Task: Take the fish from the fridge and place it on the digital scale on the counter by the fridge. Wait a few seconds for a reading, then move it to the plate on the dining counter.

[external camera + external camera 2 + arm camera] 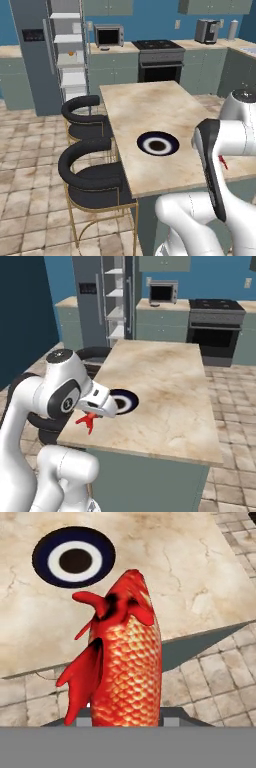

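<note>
Gripper [93, 417]: clamping the red-orange fish [125, 657], which is hanging over the near edge of the dining counter [165, 396], tail fins pointing down in the right base view. Fish is sitting in the air, not touching the slab. Plate [158, 144]: navy with white ring, lying on the dining counter just beyond the fish, nothing resting on it. Chairs [90, 170]: two, black with gold legs, standing along the island's left side. Fridge [37, 50]: standing at far left, door hanging open, pale shelves showing. Microwave [109, 35]: sitting on the far counter [112, 48] right of the fridge. Oven [159, 62]: standing further right.
</note>
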